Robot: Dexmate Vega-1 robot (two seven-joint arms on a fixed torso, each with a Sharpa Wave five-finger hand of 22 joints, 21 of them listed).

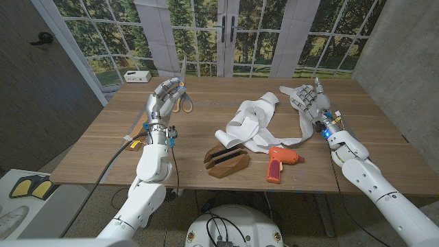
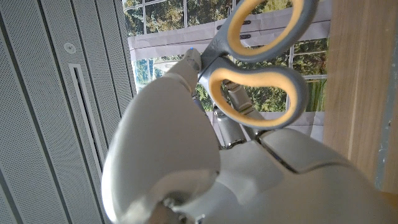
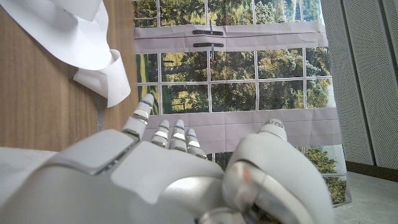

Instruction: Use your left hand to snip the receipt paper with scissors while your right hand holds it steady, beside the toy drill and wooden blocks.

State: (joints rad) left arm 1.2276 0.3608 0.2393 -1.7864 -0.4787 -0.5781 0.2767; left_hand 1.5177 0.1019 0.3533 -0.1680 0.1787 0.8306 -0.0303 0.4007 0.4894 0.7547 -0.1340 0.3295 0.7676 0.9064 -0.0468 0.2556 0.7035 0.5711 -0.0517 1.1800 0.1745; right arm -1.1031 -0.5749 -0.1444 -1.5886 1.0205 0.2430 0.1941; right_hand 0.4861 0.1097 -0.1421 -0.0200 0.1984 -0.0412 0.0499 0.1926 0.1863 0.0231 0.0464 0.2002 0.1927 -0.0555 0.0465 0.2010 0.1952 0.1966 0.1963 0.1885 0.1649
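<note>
My left hand [image 1: 163, 103] is at the table's far left and holds the scissors [image 1: 184, 103] near their pivot, with the grey and yellow handles hanging below. In the left wrist view my fingers grip beside the loops of the scissors [image 2: 261, 81]. The white receipt paper [image 1: 250, 123] lies crumpled in the middle, and a strip of it runs right toward my right hand [image 1: 306, 99]. That hand has its fingers spread beside the paper's far end, gripping nothing. The right wrist view has folds of the receipt paper [image 3: 74, 31] to the left of my right hand's fingers [image 3: 177, 134].
The orange toy drill [image 1: 280, 163] lies near the front edge, right of the dark wooden blocks [image 1: 226, 161]. A small white box [image 1: 137, 77] stands at the table's far left corner. A cable [image 1: 116, 161] hangs off the table's left front edge.
</note>
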